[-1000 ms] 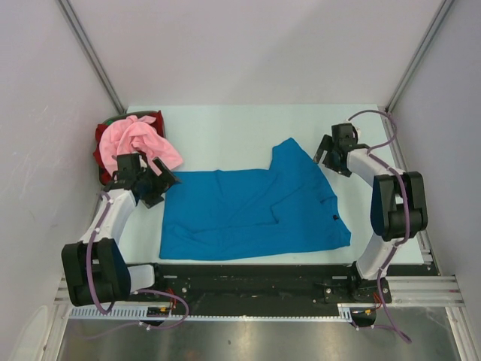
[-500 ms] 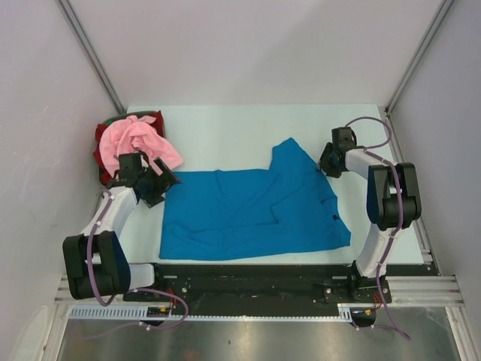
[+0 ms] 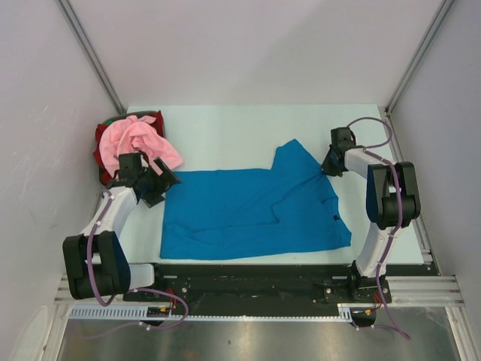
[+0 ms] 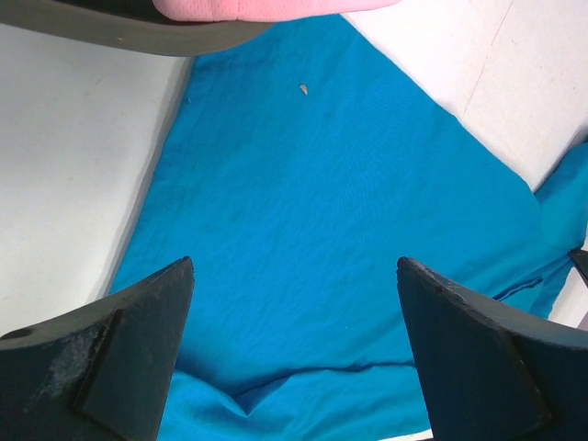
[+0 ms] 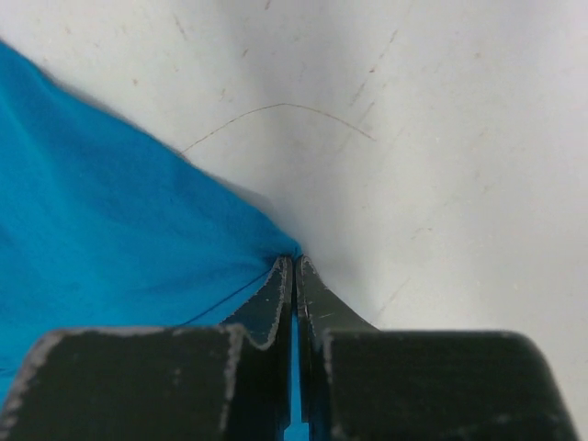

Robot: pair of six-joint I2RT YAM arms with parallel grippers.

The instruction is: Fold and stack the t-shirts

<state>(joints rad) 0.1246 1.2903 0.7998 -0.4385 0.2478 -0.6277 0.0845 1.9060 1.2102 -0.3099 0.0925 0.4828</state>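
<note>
I am looking down on a pale counter (image 3: 225,124) closed in by white walls (image 3: 248,45), with metal frame posts (image 3: 90,53) running up at the far corners. The right jaws are pressing tight together on the blue t-shirt (image 3: 248,214). In the right wrist view the two dark fingers (image 5: 266,299) are meeting with a sliver of blue cloth showing in the slit between them, and the fabric is puckering toward that pinch. The grip is sitting on the shirt's right edge, at its far right part, where a flap is pointing toward the far side. Bare counter is lying just beyond the fingertips. The right arm (image 3: 391,195) is reaching from its near base along the right side and bending in leftward to that edge.

The left jaws are standing wide apart with nothing between them. Their fingers (image 4: 119,358) are hanging over the far left corner of the blue t-shirt, and they are not touching the cloth. The left arm (image 3: 113,214) is leaning along the left side of the counter.

The blue t-shirt is lying spread mostly flat across the middle of the counter, toward the near edge, with a few creases. At the far left, the pink t-shirt (image 3: 139,139) is sitting crumpled on top of the red t-shirt (image 3: 100,154), with a bit of green cloth (image 3: 113,119) peeking out on the far side. In the left wrist view the pink cloth is spilling over the rim of a dark grey basket (image 4: 119,32), just beside the blue shirt's corner.
</note>
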